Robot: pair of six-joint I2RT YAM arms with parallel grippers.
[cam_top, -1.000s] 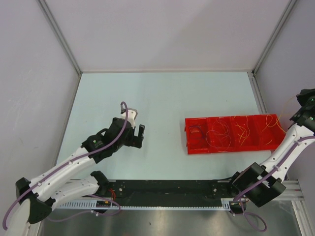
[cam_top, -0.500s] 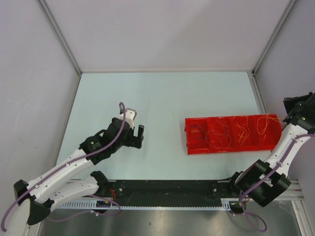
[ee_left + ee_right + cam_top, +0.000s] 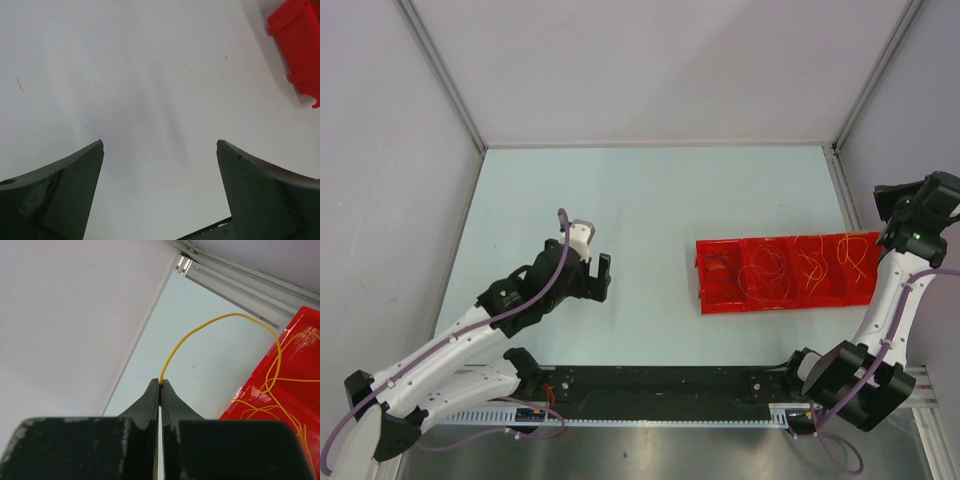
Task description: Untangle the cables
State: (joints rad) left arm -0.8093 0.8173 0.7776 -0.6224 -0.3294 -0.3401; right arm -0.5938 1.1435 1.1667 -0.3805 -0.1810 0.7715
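Red 4-compartment tray [image 3: 760, 307] on tabletop [image 3: 620, 200], holding loose dark, orange and yellow cables [image 3: 765, 272]; right fingers [image 3: 150, 401] clenched on 1 yellow cable [image 3: 220, 322] from it; left fingers [image 3: 65, 190] spread, empty.

The cables are thread-thin wire loops lying in a red tray [image 3: 785, 308] with a row of compartments. A dark purple-grey loop [image 3: 765, 282] curls in a loose ring in the second compartment from the left, and a fainter strand lies in the leftmost. Orange strands [image 3: 811, 267] squiggle in the third. The yellow cable [image 3: 235, 314] has one end pinched in the closed tips of the right gripper [image 3: 160, 382]. From there it arches up and over, then drops into the rightmost compartment among more yellow curls.
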